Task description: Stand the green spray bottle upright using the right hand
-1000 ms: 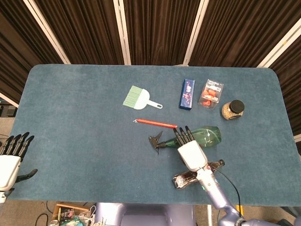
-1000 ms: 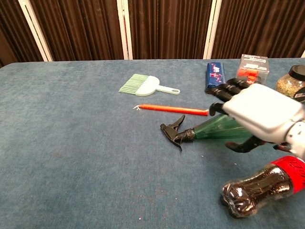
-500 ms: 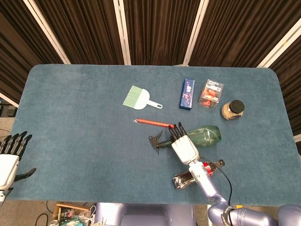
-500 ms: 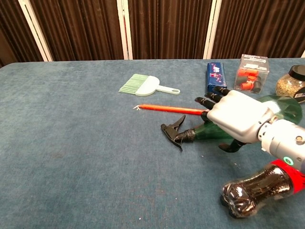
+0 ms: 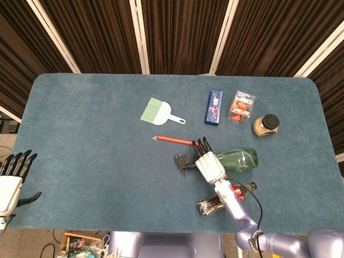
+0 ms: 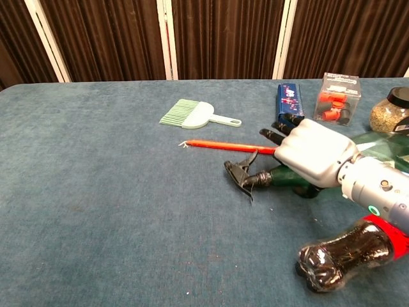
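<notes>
Right now I see the blue bench [image 5: 86, 134] carrying everything. My right hand [image 5: 209, 165] lies over the neck end of the green spray bottle [image 5: 240, 159], which lies on its side a little right of the bench's centre, black nozzle [image 6: 239, 174] pointing to 9 o'clock. Its dark fingers [image 5: 200, 145] reach toward 12 o'clock across the bottle; I cannot tell whether they actually grip it. At 6 o'clock from the spray bottle a cola bottle [image 6: 348, 254] lies on its side. At 12 o'clock sit a blue box [image 5: 214, 107], a clear box [image 5: 242, 107] with orange pieces, and a jar [image 5: 266, 126]. A green brush [image 5: 159, 112] lies at 10 o'clock, a red stick [image 5: 173, 140] just beyond the fingers. My left hand [image 5: 12, 180] sits off the bench's 8 o'clock edge, fingers spread, holding nothing.
</notes>
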